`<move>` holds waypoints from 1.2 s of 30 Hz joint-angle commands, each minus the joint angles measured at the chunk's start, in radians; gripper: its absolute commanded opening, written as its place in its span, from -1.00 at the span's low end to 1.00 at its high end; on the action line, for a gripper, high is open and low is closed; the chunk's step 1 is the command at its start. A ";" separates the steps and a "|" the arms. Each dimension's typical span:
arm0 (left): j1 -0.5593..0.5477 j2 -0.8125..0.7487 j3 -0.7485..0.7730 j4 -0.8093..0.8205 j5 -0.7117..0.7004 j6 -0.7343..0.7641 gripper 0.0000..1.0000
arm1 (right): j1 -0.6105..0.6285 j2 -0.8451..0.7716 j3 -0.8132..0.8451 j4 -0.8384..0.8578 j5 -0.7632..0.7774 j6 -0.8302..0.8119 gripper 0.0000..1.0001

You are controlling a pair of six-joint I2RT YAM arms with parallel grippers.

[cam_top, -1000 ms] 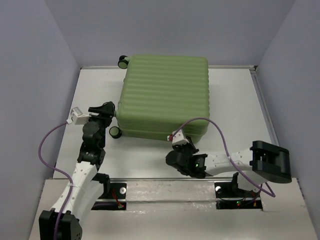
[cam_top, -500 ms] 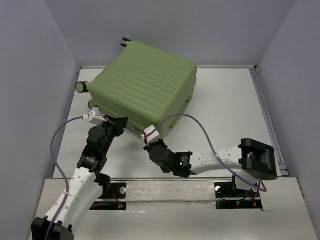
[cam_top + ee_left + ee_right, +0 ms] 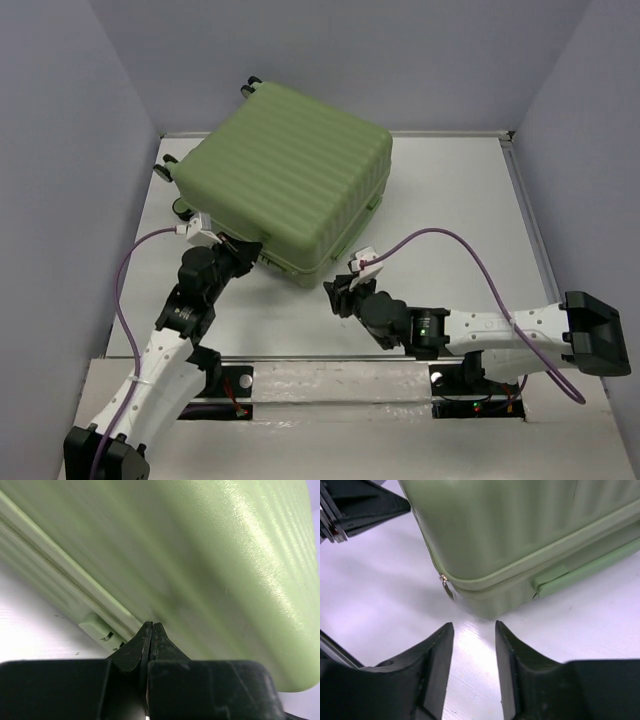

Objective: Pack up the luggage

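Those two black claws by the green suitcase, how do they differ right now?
The left gripper is shut, fingers pressed together; the right gripper is open, with table showing in its gap. The left gripper's tips sit right by the luggage, on its long side near the zipper seam; the right gripper faces a corner of the luggage from a little way off. Both are black, two-fingered, and hold nothing.
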 commanded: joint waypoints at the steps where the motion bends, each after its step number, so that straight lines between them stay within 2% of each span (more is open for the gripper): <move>1: 0.001 -0.035 0.044 -0.057 -0.037 0.074 -0.88 | -0.026 0.010 -0.003 -0.088 -0.022 0.167 -0.03; 3: 0.006 -0.067 0.070 -0.081 -0.060 0.089 -0.88 | -0.154 -0.023 -0.038 -0.109 -0.118 0.280 -0.02; 4: 0.010 -0.074 0.114 -0.109 -0.104 0.112 -0.81 | -0.206 -0.040 -0.059 -0.109 -0.212 0.325 -0.01; 5: 0.015 -0.071 0.142 -0.115 -0.120 0.123 -0.74 | -0.277 -0.059 -0.079 -0.109 -0.229 0.391 0.09; 6: 0.018 -0.064 0.165 -0.147 -0.134 0.126 -0.62 | -0.303 -0.078 -0.102 -0.109 -0.230 0.407 0.18; 7: 0.026 -0.043 0.202 -0.156 -0.140 0.129 -0.35 | -0.331 -0.106 -0.103 -0.115 -0.221 0.422 0.25; 8: 0.033 -0.026 0.219 -0.156 -0.137 0.125 -0.22 | -0.364 -0.114 -0.101 -0.118 -0.224 0.439 0.35; 12: 0.116 0.070 0.306 -0.129 -0.028 0.109 0.31 | -0.555 -0.036 -0.038 -0.103 -0.328 0.510 0.31; 13: 0.138 0.071 0.307 -0.126 -0.007 0.109 0.32 | -0.575 -0.036 -0.038 -0.102 -0.328 0.510 0.31; 16: 0.232 0.120 0.353 -0.121 0.058 0.109 0.61 | -0.633 0.112 0.055 -0.090 -0.388 0.523 0.25; 20: 0.345 0.187 0.377 -0.123 0.132 0.115 0.69 | -0.669 0.222 0.100 -0.060 -0.416 0.560 0.17; 22: 0.381 0.218 0.385 -0.121 0.181 0.112 0.70 | -0.705 0.291 0.111 0.002 -0.477 0.573 0.15; 26: 0.490 0.235 0.406 -0.123 0.189 0.114 0.74 | -0.724 0.395 0.170 0.037 -0.537 0.559 0.12; 29: 0.523 0.253 0.406 -0.121 0.176 0.106 0.75 | -0.748 0.454 0.192 0.039 -0.566 0.547 -0.20; 30: 0.538 0.255 0.400 -0.094 0.176 0.091 0.76 | -0.774 0.457 0.168 0.051 -0.571 0.547 -0.45; 31: 0.546 0.255 0.394 -0.087 0.176 0.082 0.77 | -0.793 0.448 0.145 0.062 -0.587 0.545 -0.55; 32: 0.550 0.253 0.383 -0.083 0.176 0.071 0.78 | -0.814 0.435 0.122 0.074 -0.600 0.543 -0.79; 33: 0.553 0.249 0.379 -0.080 0.176 0.069 0.80 | -0.843 0.419 0.097 0.088 -0.615 0.531 -0.86; 36: 0.558 0.227 0.376 -0.084 0.152 0.069 0.87 | -0.970 0.316 0.005 0.089 -0.693 0.475 -0.86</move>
